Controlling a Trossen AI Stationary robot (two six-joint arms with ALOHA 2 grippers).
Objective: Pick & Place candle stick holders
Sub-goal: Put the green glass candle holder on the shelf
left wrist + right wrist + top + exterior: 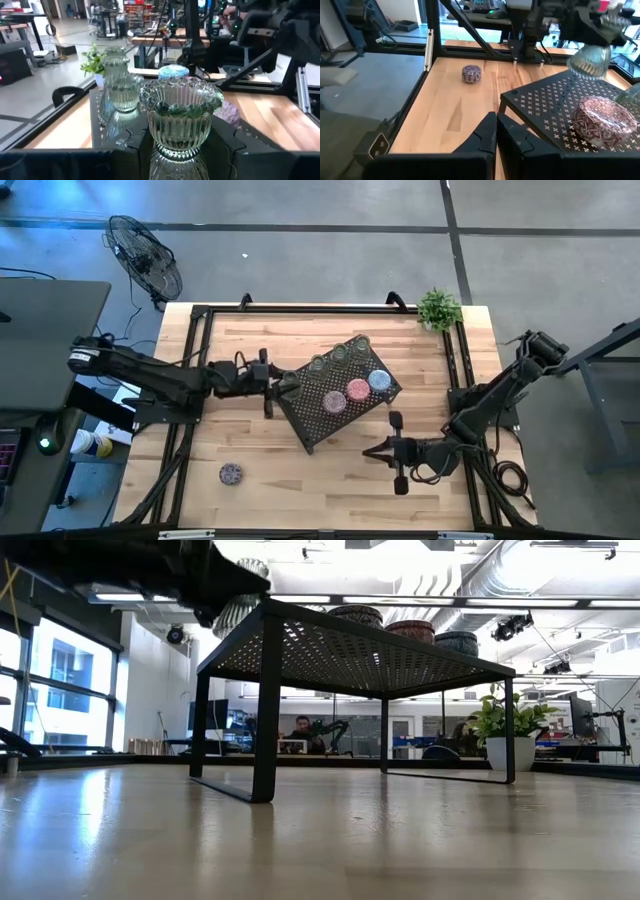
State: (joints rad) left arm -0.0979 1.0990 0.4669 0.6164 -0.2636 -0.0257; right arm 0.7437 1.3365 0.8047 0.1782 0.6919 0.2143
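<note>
We see L gripper (287, 383) holding a clear holder (179, 116) over the tray (325, 425).
R gripper (496, 131) is closed, empty, near tray; one holder (231, 473) on table (300, 470).

A clear ribbed glass candle stick holder (180, 122) with a beaded rim sat between the left gripper's (181, 150) two dark fingers (137, 145), above the black mesh tray (97, 120). Three more clear holders (120, 82) stood in a row behind it, a blue-topped holder (173, 71) beside them. A small green potted plant (94, 62) stood beyond the tray's far corner.
</note>
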